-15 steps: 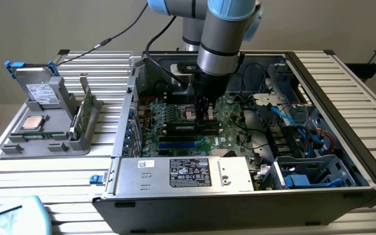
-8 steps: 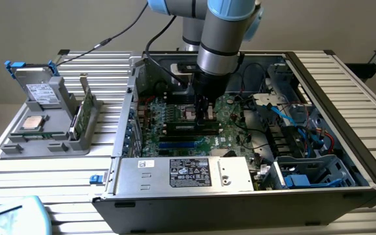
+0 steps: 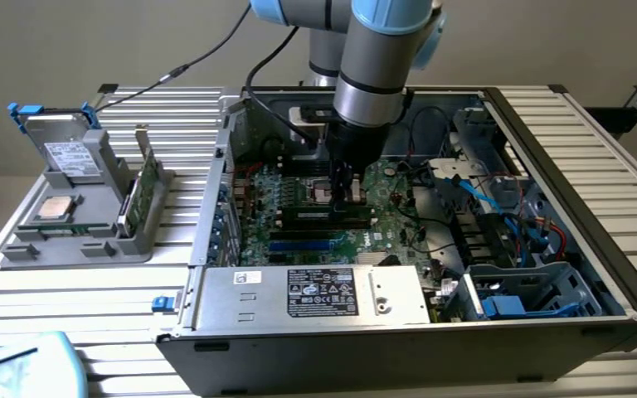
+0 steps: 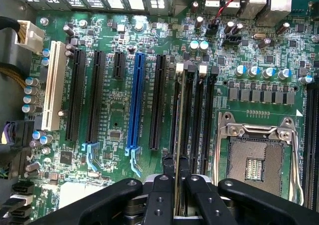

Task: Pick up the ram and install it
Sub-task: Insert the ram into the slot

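Two black fingers [image 4: 168, 172] of the gripper [image 4: 176, 166] stand narrow, pinching the ram [image 4: 178, 120] between them. In the wrist view the ram shows edge-on: a thin strip running straight along the black RAM slots [image 4: 199, 120], lined up w/ one of them. Can't tell if it is seated or just above. The slots lie on the green mobo [image 4: 114, 130], beside the open CPU socket [image 4: 254, 160]. A blue slot [image 4: 135, 100] lies further off on the slots' other side.

In the ext. view the gripper sits near frame centre, pointing straight down toward 6 o'clock, tips close to the mobo, w/ the CPU socket just at its 9 o'clock. The arm [image 3: 368, 75], grey w/ a blue joint cap, drops vertically from 12 o'clock into the open PC case [image 3: 407, 356]. A silver PSU [image 3: 308, 294] w/ a black label lies at the gripper's 6 o'clock, inside the case's near wall. Well apart, at approx. 9 o'clock, a grey holder [image 3: 31, 249] on the slatted table [image 3: 75, 307] carries an upright green board [image 3: 139, 178].
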Robot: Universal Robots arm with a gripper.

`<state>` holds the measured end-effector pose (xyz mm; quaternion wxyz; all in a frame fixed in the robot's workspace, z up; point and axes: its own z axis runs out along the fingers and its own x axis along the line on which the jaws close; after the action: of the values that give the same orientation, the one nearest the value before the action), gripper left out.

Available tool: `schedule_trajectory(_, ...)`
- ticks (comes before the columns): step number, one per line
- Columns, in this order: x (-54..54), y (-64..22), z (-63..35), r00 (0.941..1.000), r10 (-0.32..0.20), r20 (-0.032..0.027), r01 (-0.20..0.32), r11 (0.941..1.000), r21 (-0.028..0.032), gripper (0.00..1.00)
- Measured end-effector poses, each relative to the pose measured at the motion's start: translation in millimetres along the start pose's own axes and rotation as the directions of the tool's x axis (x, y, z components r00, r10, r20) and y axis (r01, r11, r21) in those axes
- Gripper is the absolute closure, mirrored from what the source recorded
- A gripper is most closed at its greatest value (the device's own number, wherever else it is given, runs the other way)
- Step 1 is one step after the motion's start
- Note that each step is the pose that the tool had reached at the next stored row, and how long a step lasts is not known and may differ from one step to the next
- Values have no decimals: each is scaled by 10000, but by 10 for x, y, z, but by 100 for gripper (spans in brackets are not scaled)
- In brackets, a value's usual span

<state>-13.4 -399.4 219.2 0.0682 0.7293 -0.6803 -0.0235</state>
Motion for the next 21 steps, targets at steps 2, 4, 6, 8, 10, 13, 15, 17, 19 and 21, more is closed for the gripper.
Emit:
schedule_trajectory(2,-3,0,-2,10000,29,-8,-29,10000,-3,86)
schedule_trajectory(4,-10,0,-5,10000,53,-12,-53,10000,-5,86)
schedule_trajectory(6,-13,0,-10,10000,70,-16,-70,10000,-6,86)
schedule_trajectory(8,-13,1,-15,10000,85,-28,-85,10000,-7,86)
schedule_trajectory(10,-13,2,-21,9999,111,-48,-111,9999,-10,86)
schedule_trajectory(13,-13,2,-22,9999,145,-82,-145,9999,-14,86)
schedule_trajectory(15,-13,2,-22,9998,168,-115,-168,9999,-18,86)
schedule_trajectory(17,-13,2,-23,9997,187,-155,-187,9998,-21,86)
schedule_trajectory(19,-13,2,-23,9996,202,-188,-203,9998,-25,86)
schedule_trajectory(21,-14,2,-21,9996,210,-207,-211,9998,-25,86)
